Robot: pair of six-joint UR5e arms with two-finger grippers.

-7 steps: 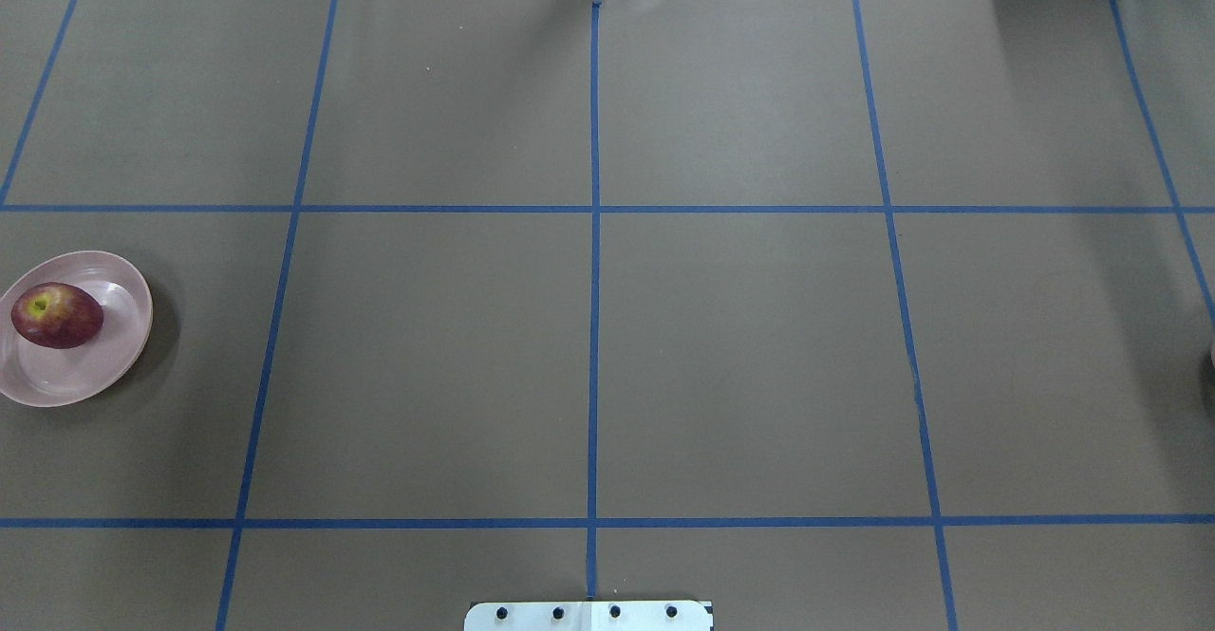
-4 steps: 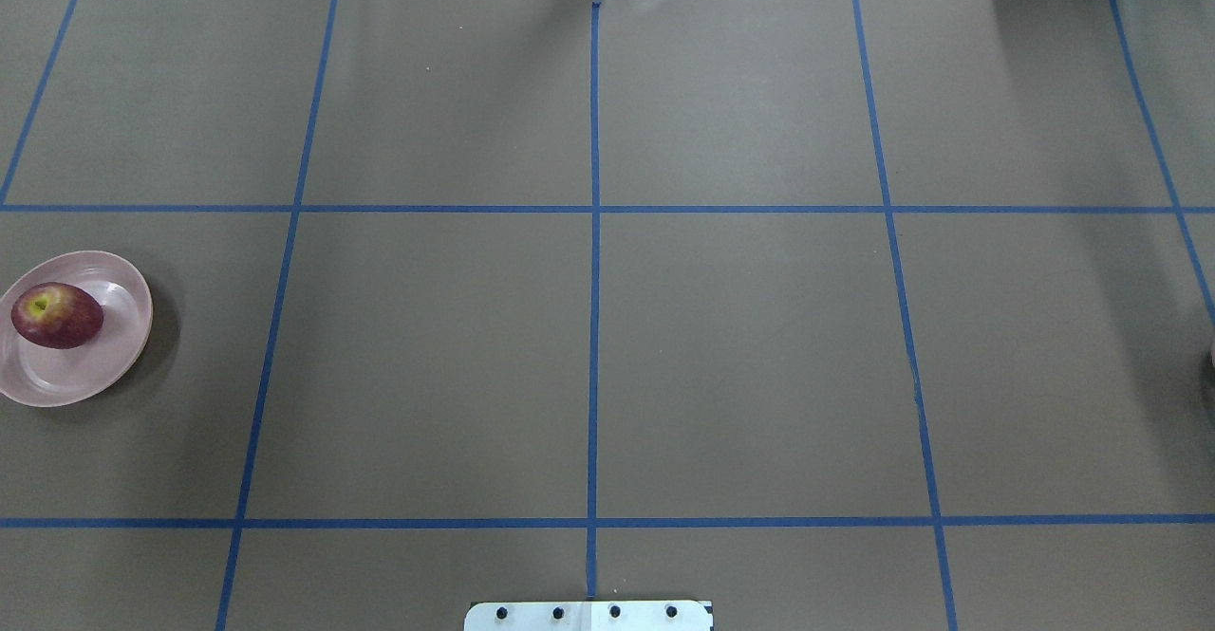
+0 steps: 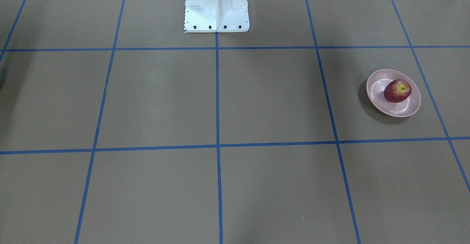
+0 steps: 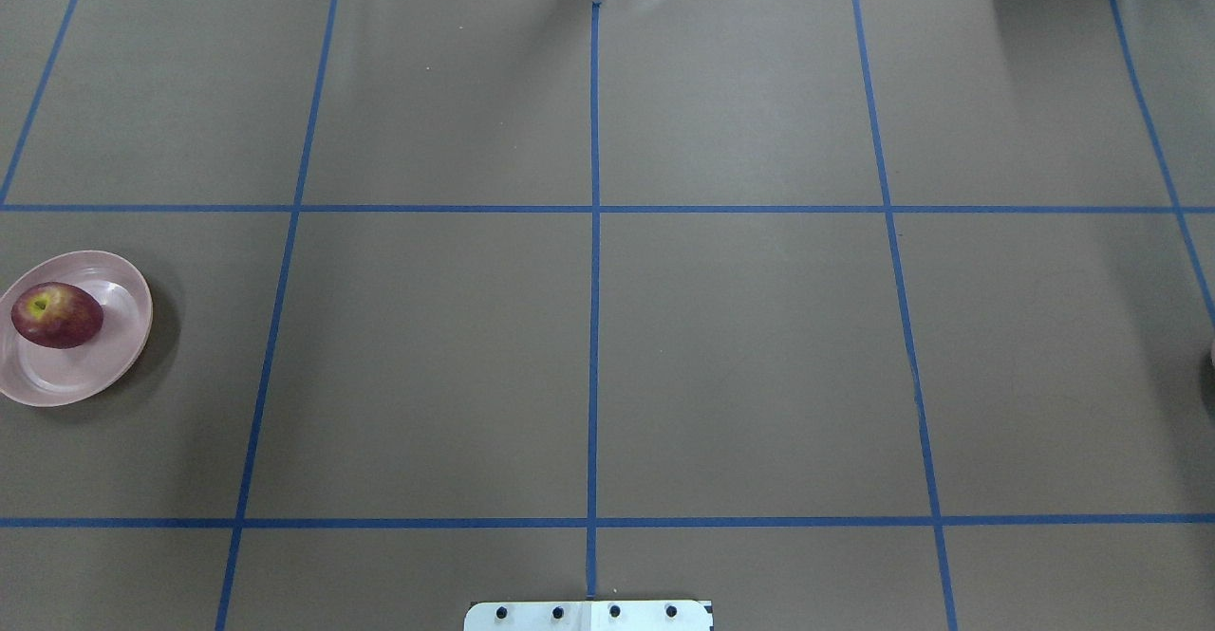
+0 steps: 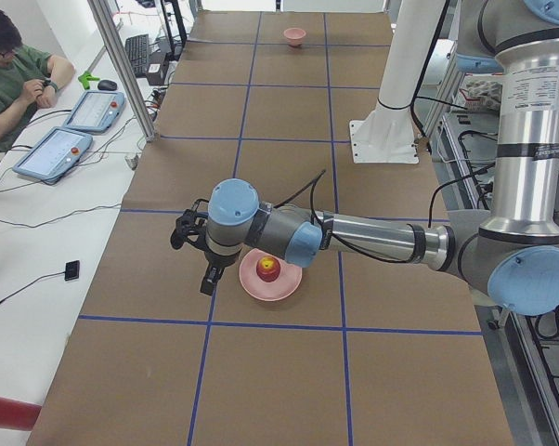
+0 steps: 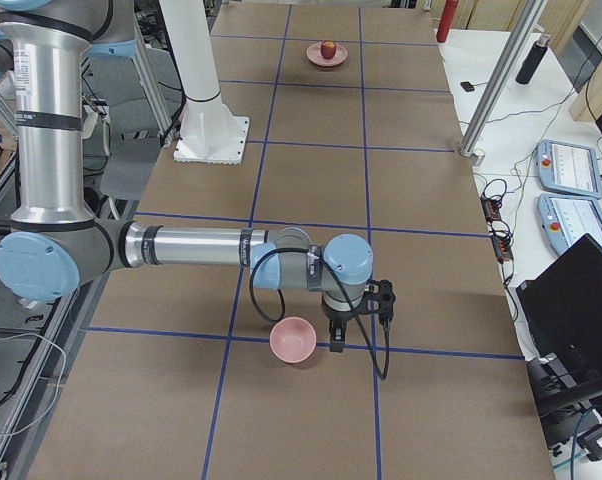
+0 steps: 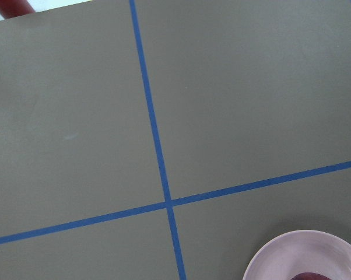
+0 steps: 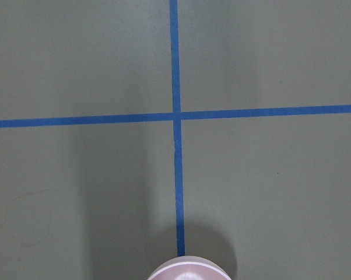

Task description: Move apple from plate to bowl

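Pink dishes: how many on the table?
2. The plate, with the apple on it, is near the end of the table on the robot's left. The bowl, empty, is near the opposite end. None looks hidden.

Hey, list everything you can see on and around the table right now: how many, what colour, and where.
apple: one, dark red with a yellow patch, on the plate.
plate: one, pale pink, table end on the robot's left.
bowl: one, pale pink, empty, table end on the robot's right.
table: one, brown cover, blue tape grid.
teach pendants: two, grey-blue, side bench.
operator: one, green shirt, by the pendants.
pedestal: one, white, robot's table edge.
left gripper: one, black, beside the plate.
right gripper: one, black, beside the bowl.
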